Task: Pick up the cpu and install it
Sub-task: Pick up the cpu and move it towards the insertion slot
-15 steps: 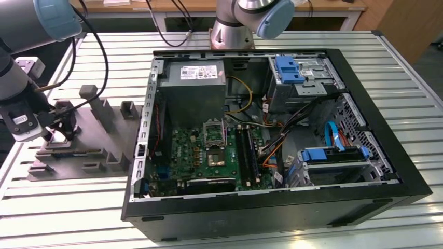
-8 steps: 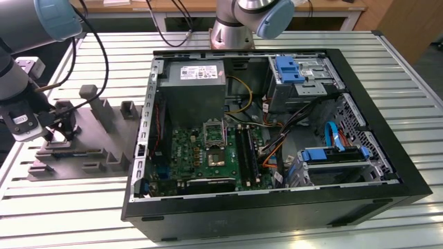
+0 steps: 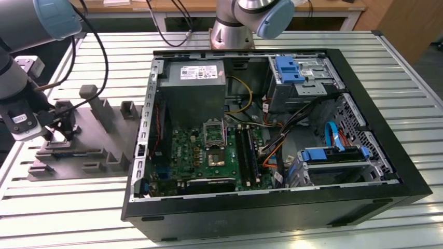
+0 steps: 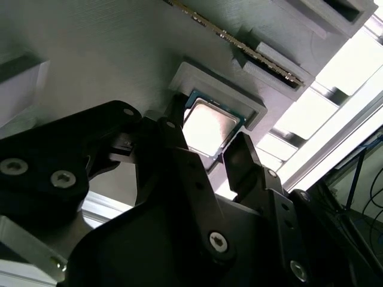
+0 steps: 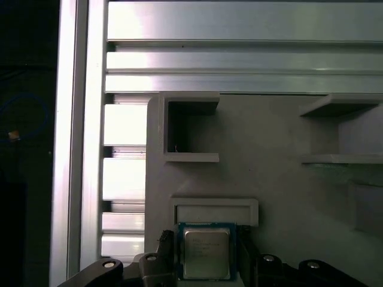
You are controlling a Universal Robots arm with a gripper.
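Note:
The cpu [image 5: 206, 251], a small flat square chip with a pale metal top and green rim, lies in a recess of the grey moulded tray [image 5: 281, 137]. In both wrist views my black fingers stand close against two opposite edges of the cpu [image 4: 209, 125], which still sits low in its nest. In the exterior view my gripper [image 3: 61, 136] is down at the tray [image 3: 90, 155], on the exterior view's left. The gripper [image 4: 206, 140] is part open around the chip. The green board's socket [image 3: 217, 157] lies inside the open computer case, with its metal frame [image 3: 213, 130] raised.
The black computer case [image 3: 277, 207] lies open on the slatted aluminium table [image 3: 408, 83]. Inside are a grey power-supply box [image 3: 197, 83], drive cages with blue clips [image 3: 289, 68] and loose cables. Upright posts [image 3: 90, 96] rise from the tray around my gripper. A second arm's base [image 3: 235, 26] stands behind the case.

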